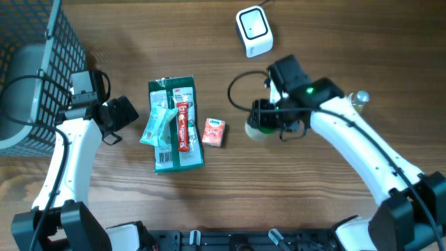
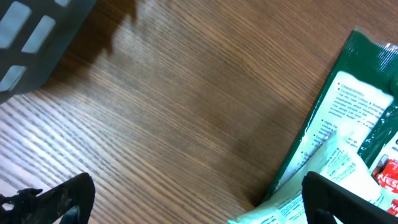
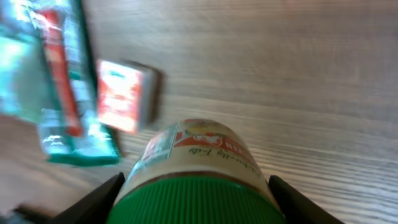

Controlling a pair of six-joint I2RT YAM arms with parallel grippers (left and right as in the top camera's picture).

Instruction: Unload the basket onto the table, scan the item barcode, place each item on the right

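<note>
Over the right half of the wooden desk [image 1: 334, 42], your right gripper [image 1: 267, 124] is pinching a jar [image 1: 255, 130] with a green ribbed lid, its jaws pressing in on either side of that lid. From the right wrist camera you are looking down along the jar: its pale label with a red band is facing the lens, and the wood grain is running across behind it. Whether the jar's base is touching the desk, you cannot tell. The white scanner [image 1: 254, 31] is sitting well apart from the jar, toward the far edge of the desk.

Your left gripper [image 1: 117, 115] is hovering with its jaws spread wide and nothing between them, just beside the left edge of a green packet [image 1: 182, 157] that is lying flat near the middle of the desk. A red stick sachet [image 1: 183, 125] and a pale teal sachet [image 1: 157, 127] are lying on top of that packet, the teal one overhanging its left edge. A small orange-red box [image 1: 214, 132] is lying just beside the packet's right edge, between the packet and the jar.

A dark plastic basket [image 1: 63, 42] is occupying the far left corner and throwing a shadow across the wood. The desk is showing a warm brown grain under even light, and a black frame [image 1: 230, 240] is running along its near edge.
</note>
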